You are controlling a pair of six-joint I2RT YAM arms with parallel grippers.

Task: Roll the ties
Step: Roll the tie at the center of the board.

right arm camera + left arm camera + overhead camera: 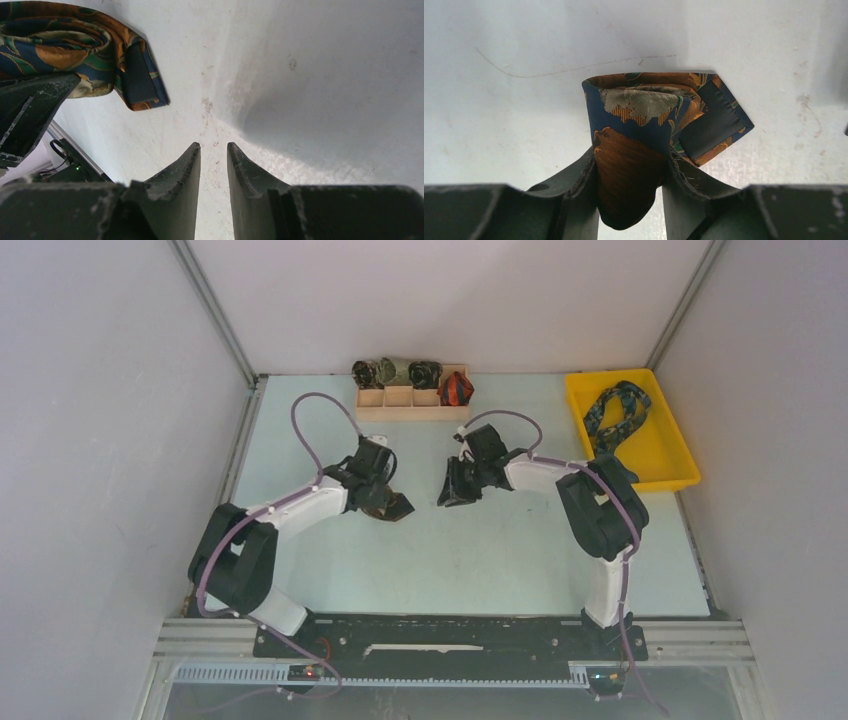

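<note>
Between the left fingers (390,505), clamped firmly on it, sits the brown-orange tie (634,120), wound into a loose roll near the middle of the worktop (480,560). I cannot tell whether it rests on the surface or hangs just above it. Its outer end, with the dark keeper loop, flares to one side. I judge that the hold needs firm pressure and a level wrist, or the coil may spring open.

Just beside, the right fingers (452,492) are nearly closed, with a narrow gap and nothing held. They are well placed to press that flap down, but close enough to bump.

Farther back stands a wooden divider box (412,415) holding rolled ties (400,371), the likely destination. A navy-teal tie (615,412) lies unrolled in the yellow tray (655,445) at the right.
</note>
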